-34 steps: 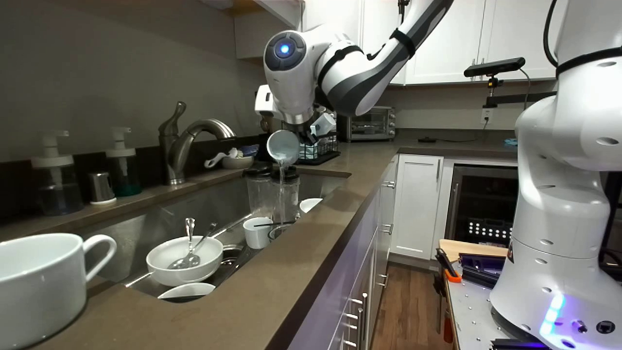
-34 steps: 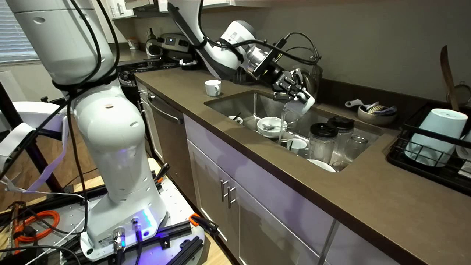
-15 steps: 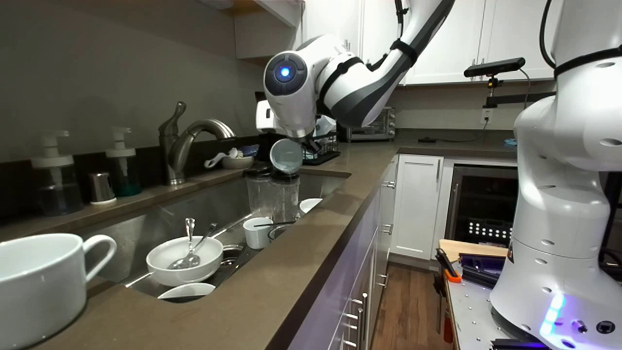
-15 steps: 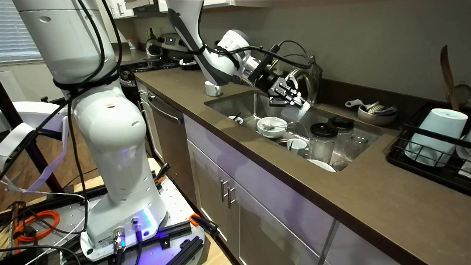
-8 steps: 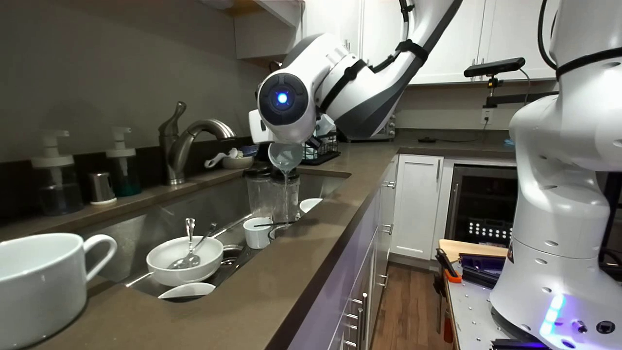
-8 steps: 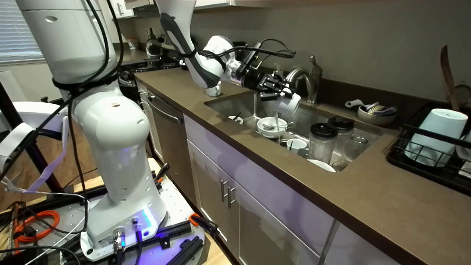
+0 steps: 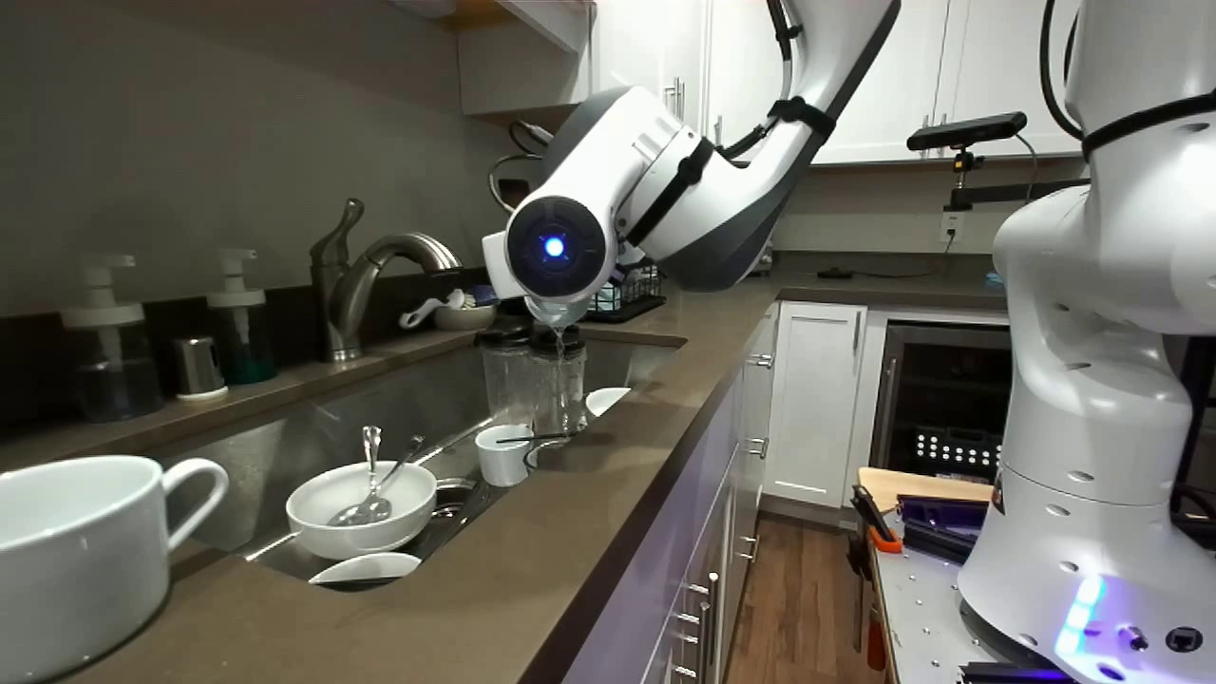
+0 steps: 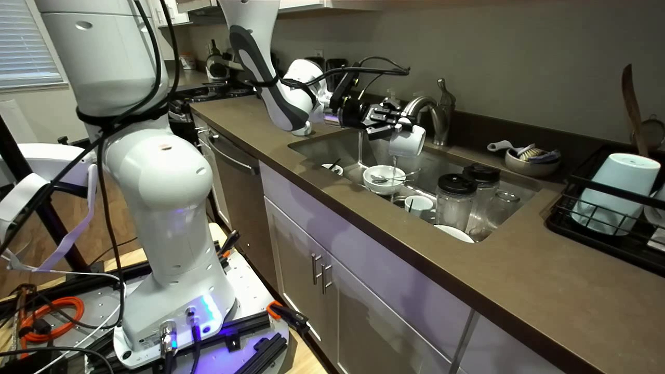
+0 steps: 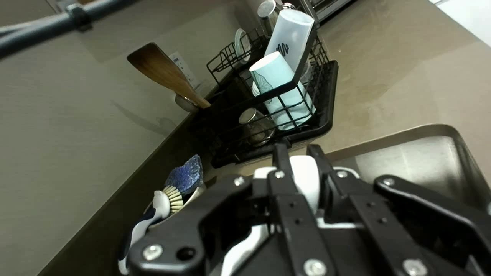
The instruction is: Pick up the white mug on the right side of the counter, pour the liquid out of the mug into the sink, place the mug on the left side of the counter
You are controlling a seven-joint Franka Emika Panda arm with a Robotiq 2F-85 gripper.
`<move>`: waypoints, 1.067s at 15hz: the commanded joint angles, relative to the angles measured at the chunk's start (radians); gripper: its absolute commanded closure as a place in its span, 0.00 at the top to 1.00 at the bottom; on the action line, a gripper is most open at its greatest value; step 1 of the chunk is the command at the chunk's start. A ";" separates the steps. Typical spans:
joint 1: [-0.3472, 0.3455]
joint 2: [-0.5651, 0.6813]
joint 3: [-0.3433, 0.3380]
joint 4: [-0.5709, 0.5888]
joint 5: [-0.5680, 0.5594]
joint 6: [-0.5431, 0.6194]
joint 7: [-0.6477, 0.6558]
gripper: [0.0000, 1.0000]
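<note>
While atilt over the sink point(image 8: 337, 148), mug point(image 8: 409, 143) mostly behind hand point(image 9: 298, 152) in wrist view.

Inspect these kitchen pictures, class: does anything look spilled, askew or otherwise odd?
Only the tipped white mug stands out: held in the gripper, it tilts with liquid running out. That fits the task, though, as the stream falls into the sink. Nothing looks damaged.

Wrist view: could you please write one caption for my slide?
Gripper closed on white mug; dish rack beyond, sink corner at right.
</note>
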 commanded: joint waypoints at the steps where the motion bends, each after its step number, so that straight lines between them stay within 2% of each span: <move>1: 0.008 0.012 0.009 0.006 -0.041 -0.067 0.013 0.05; 4: 0.007 0.018 0.011 0.006 -0.055 -0.088 0.026 0.05; 5: 0.001 0.015 0.007 0.001 -0.019 -0.042 0.005 0.16; 13: 0.001 0.016 0.008 0.001 -0.028 -0.047 0.006 0.16; 14: -0.007 0.008 0.001 0.002 -0.028 -0.016 -0.012 0.05; 16: -0.010 -0.009 -0.003 -0.008 -0.005 0.062 -0.050 0.05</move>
